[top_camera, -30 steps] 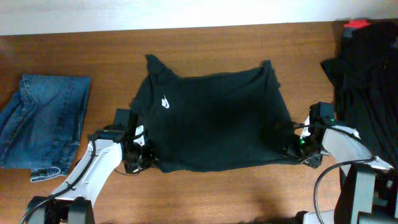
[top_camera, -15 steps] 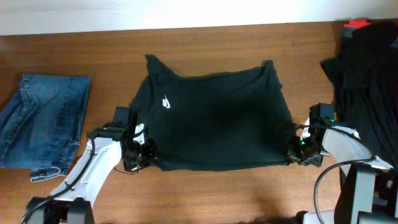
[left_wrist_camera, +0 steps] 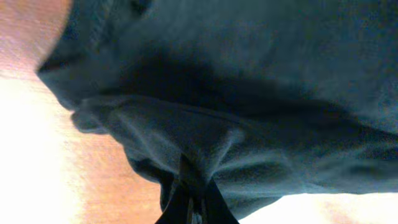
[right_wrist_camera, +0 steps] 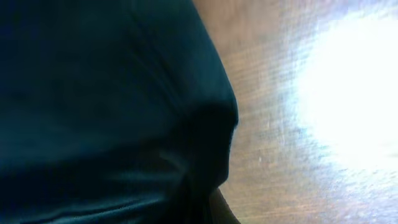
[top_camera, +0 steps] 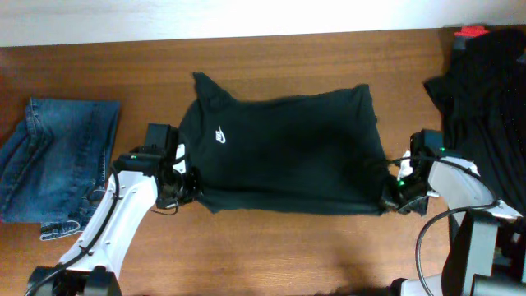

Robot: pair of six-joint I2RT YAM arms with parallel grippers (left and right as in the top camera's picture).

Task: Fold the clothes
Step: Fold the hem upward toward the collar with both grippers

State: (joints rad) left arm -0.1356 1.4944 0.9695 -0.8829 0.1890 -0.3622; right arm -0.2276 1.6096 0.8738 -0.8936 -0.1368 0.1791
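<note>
The T-shirt (top_camera: 288, 148) has pulled back, corners pinched by left gripper (top_camera: 186, 186) and right gripper (top_camera: 388, 196).

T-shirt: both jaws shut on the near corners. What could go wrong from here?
1. Each pair of jaws holds only a small pinch of the T-shirt; a corner could slip out mid-fold.
2. The far-left corner sticks out in a point, so the fold may end lopsided.
3. The right arm works close to the dark clothes pile and might snag it.
</note>
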